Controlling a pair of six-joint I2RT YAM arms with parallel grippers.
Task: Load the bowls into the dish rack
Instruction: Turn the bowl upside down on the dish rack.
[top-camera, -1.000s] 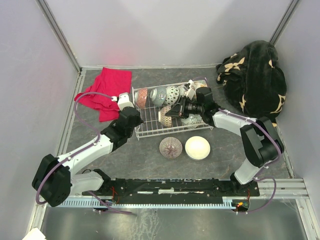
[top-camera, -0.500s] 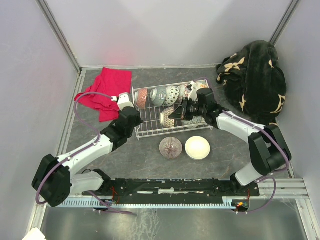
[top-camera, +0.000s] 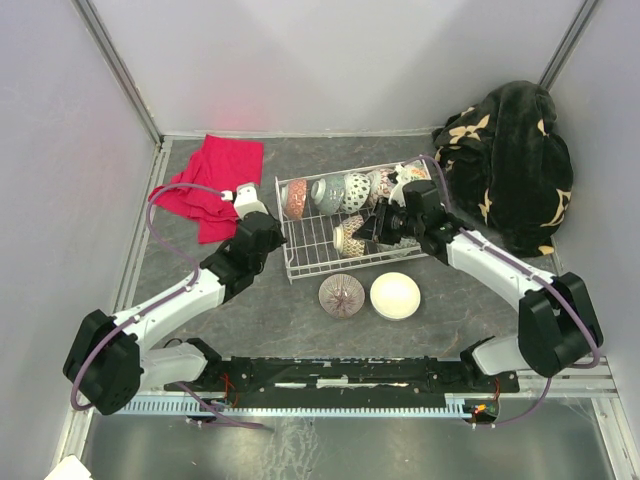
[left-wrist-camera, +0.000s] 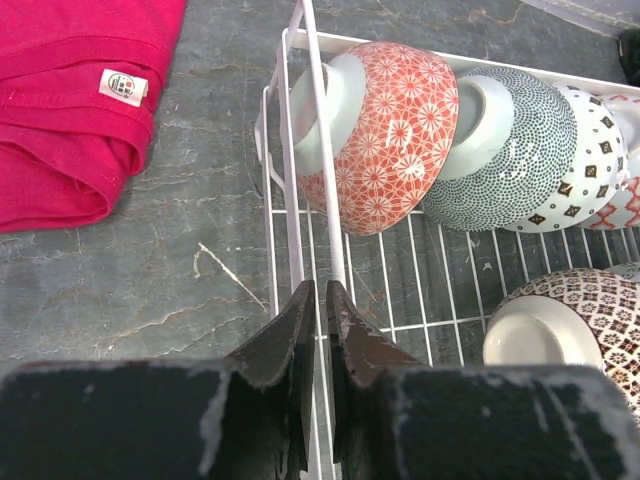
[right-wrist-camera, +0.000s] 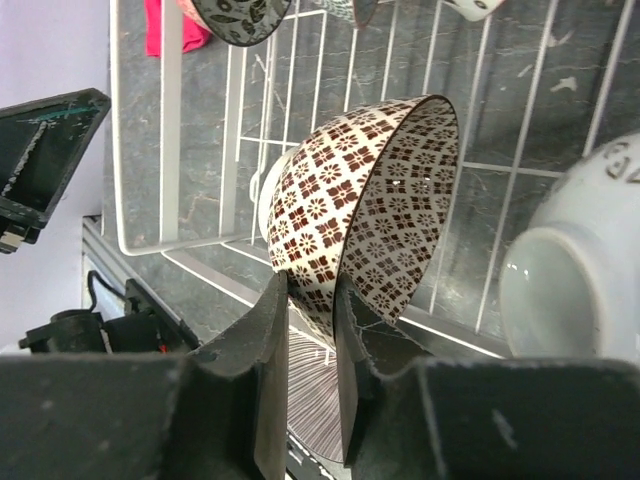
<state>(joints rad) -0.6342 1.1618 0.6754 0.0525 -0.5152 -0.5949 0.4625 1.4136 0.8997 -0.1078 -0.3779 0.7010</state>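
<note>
Top view gives you layout only: the dish rack (top-camera: 310, 245) sits on the table (top-camera: 290, 320) between the red cloth (top-camera: 210, 185) and the black blanket (top-camera: 510, 160), with both arms reaching into it. Neither jaw gap resolves from up there. The left wrist view settles the left gripper (left-wrist-camera: 318, 292): it is shut on nothing, just above the white rail of the dish rack's left rim. The red lattice bowl (left-wrist-camera: 390, 135) stands on edge just beyond, against the same rail. The right wrist view shows what the arm hides from above. The right gripper (right-wrist-camera: 310, 282) straddles the wall of the brown-patterned bowl (right-wrist-camera: 360, 210), 1 finger on the outside and 1 on the inside. That bowl is tipped on edge on the rack wires in the front row. Whether the fingers press the wall or stand just off it, you cannot tell. A pale bowl (right-wrist-camera: 570, 270) lies just beside it, largely under the arm in the top view.

Count:
- Back row: 5 bowls on edge, starting with red lattice, the teal dotted bowl (left-wrist-camera: 520, 140) and the white diamond bowl (left-wrist-camera: 595, 150). The last 2 are partly behind the right arm.
- Front row: 2 bowls.
- Outside the dish rack: 2 bowls on the table near its front rim, the dark striped bowl (top-camera: 342, 295) and the plain white bowl (top-camera: 395, 296), side by side and upright.
- Others: 1 cloth, 1 blanket.
</note>
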